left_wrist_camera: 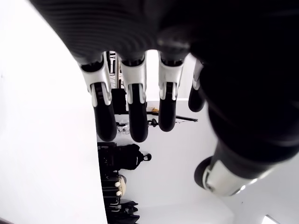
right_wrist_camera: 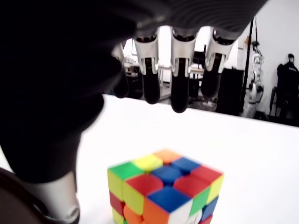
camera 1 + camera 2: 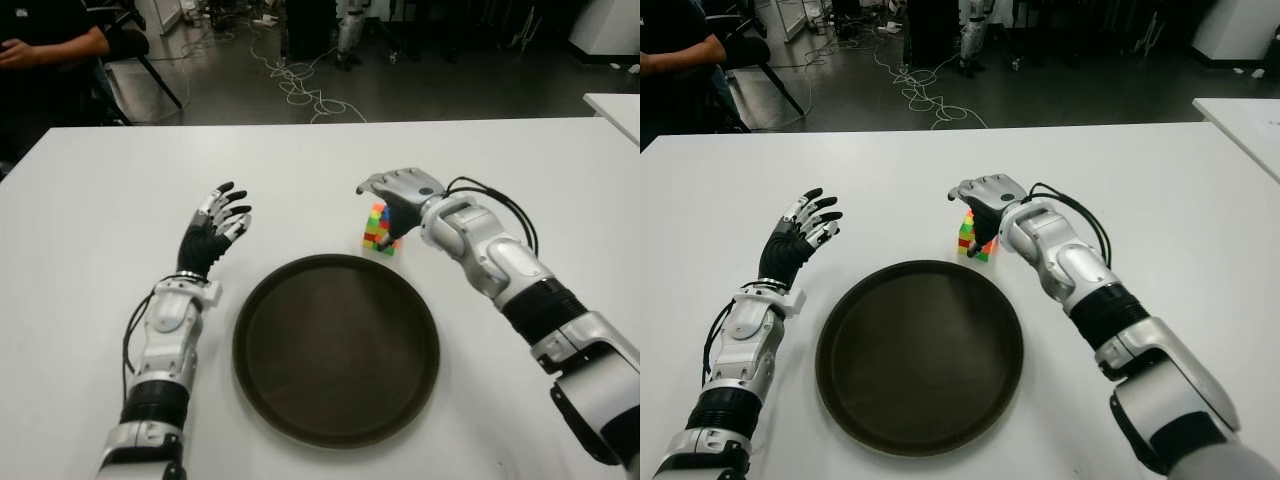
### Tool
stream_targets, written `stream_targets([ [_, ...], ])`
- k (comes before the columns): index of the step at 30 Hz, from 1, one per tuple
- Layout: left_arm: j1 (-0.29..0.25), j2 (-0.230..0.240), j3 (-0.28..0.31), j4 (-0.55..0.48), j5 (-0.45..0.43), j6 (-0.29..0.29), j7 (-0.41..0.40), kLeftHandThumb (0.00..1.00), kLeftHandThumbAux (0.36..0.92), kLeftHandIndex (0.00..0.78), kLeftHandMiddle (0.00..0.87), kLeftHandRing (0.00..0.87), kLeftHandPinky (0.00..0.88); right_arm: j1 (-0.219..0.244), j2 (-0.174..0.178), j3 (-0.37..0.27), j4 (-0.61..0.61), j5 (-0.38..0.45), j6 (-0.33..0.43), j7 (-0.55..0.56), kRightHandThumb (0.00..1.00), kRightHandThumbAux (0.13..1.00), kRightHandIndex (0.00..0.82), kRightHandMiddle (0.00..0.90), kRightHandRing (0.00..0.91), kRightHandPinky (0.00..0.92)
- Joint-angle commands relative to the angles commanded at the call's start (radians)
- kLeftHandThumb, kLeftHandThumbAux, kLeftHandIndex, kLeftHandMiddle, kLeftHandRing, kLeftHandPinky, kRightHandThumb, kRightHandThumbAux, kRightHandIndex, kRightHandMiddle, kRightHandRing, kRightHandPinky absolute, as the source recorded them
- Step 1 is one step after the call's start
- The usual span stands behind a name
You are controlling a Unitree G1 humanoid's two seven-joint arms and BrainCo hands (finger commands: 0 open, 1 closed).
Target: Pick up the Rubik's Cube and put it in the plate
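Leftmost, left hand (image 3: 215,232) over the white desk (image 3: 90,220), just left of the plate (image 3: 336,345), fingers (image 1: 134,116) spread and holding nothing. Centre, dark round plate, nothing in it. Just beyond its far rim, Rubik's Cube (image 3: 380,229) standing on the desk, outside the plate. Directly above and around the cube, right hand (image 3: 398,193), palm down, fingers (image 2: 180,91) extended wide over the cube's top, thumb beside it; cube not lifted, contact with the fingers impossible to tell.
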Motion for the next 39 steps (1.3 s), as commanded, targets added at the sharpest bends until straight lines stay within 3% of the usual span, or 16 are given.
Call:
stream_targets([
  [3,0.0,0.0,-0.001,-0.001,0.0,0.002,0.004,0.099,0.706,0.12,0.202,0.233,0.286,-0.004,0.023,0.0,0.044,-0.001,0.019,-0.033,0.0,0.779,0.18,0.189,0.203,0.202],
  [6,0.0,-0.003,0.0,-0.003,-0.002,0.004,0.008,0.115,0.705,0.121,0.201,0.232,0.285,-0.01,0.046,0.0,0.099,0.0,0.029,-0.084,0.0,0.784,0.225,0.222,0.232,0.245],
  [14,0.001,-0.003,-0.004,-0.009,0.001,0.01,0.013,0.115,0.699,0.118,0.201,0.234,0.286,-0.019,0.057,0.007,0.138,0.002,0.021,-0.135,0.0,0.797,0.262,0.247,0.256,0.274],
  [20,0.004,-0.003,-0.008,-0.016,0.006,0.017,0.024,0.113,0.688,0.122,0.202,0.231,0.271,-0.019,0.066,0.013,0.154,0.002,0.03,-0.152,0.0,0.782,0.242,0.238,0.252,0.266],
  [29,0.0,0.002,-0.013,-0.011,0.011,0.018,0.028,0.122,0.698,0.118,0.203,0.232,0.278,-0.017,0.085,0.019,0.191,0.01,0.031,-0.183,0.0,0.806,0.286,0.263,0.264,0.268],
  [35,0.0,0.0,-0.011,-0.007,0.006,0.006,0.024,0.123,0.711,0.118,0.199,0.226,0.27,-0.024,0.094,0.03,0.239,0.012,0.004,-0.209,0.0,0.801,0.273,0.262,0.272,0.278],
  [39,0.0,-0.003,-0.009,-0.006,0.0,0.003,0.022,0.114,0.71,0.121,0.199,0.226,0.269,-0.031,0.095,0.035,0.264,0.016,-0.022,-0.216,0.0,0.832,0.337,0.309,0.322,0.342],
])
